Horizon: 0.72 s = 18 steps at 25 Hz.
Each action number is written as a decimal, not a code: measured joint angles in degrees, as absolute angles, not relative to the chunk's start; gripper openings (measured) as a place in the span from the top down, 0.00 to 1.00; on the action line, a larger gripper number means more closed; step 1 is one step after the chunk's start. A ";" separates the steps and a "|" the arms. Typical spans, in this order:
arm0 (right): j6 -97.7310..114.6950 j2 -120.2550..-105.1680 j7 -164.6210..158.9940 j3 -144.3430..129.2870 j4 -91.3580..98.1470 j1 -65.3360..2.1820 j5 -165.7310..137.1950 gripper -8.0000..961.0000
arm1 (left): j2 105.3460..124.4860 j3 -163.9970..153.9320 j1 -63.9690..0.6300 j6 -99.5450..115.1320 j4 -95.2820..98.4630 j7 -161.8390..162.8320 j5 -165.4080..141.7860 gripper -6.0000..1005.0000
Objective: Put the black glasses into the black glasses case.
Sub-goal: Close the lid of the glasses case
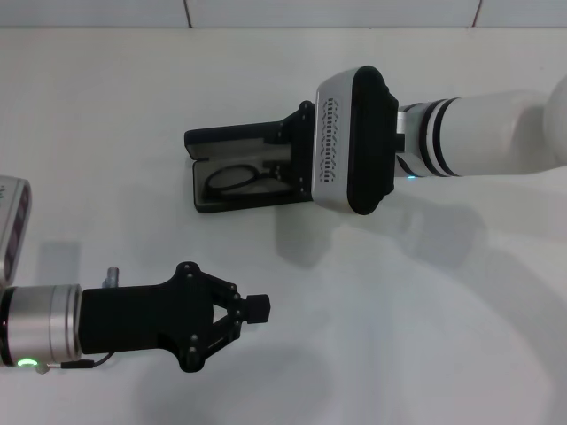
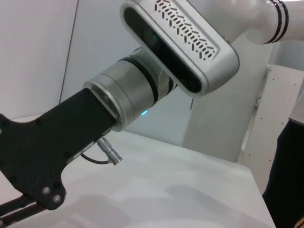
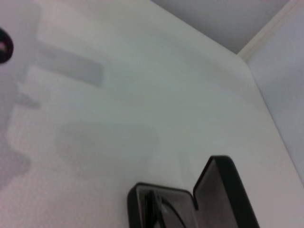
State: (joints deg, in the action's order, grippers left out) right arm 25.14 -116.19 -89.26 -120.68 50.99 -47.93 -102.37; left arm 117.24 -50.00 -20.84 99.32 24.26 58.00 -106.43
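Note:
The black glasses case (image 1: pixel 205 142) lies open on the white table, its lid raised at the far side and its grey lining showing. The black glasses (image 1: pixel 237 180) rest inside its tray. My right gripper (image 1: pixel 279 166) reaches into the case's right end, over the glasses' right part, and its fingertips are hidden under its own black frame. In the right wrist view the case (image 3: pixel 227 187) and the glasses (image 3: pixel 159 211) sit at the picture's lower edge. My left gripper (image 1: pixel 255 308) hovers near the table's front, apart from the case, shut on nothing.
My left arm's grey wrist camera shows at the head view's left edge. The table's back edge meets a pale wall. In the left wrist view a white panel (image 2: pixel 273 118) and a dark-clothed person (image 2: pixel 290 180) stand beyond the table's side.

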 joint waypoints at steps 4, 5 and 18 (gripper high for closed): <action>28.89 -116.19 -89.49 -118.13 52.06 -47.87 -99.82 0.74 | 117.10 -49.75 -20.67 99.92 24.25 58.24 -106.18 0.94; 31.44 -116.20 -89.51 -116.20 52.64 -47.42 -98.98 0.74 | 116.99 -49.68 -20.63 100.17 24.26 58.36 -105.92 0.94; 71.03 -115.80 -86.26 -79.54 49.32 -35.34 -83.73 0.73 | 116.16 -44.27 -22.27 103.73 24.26 63.89 -103.69 0.94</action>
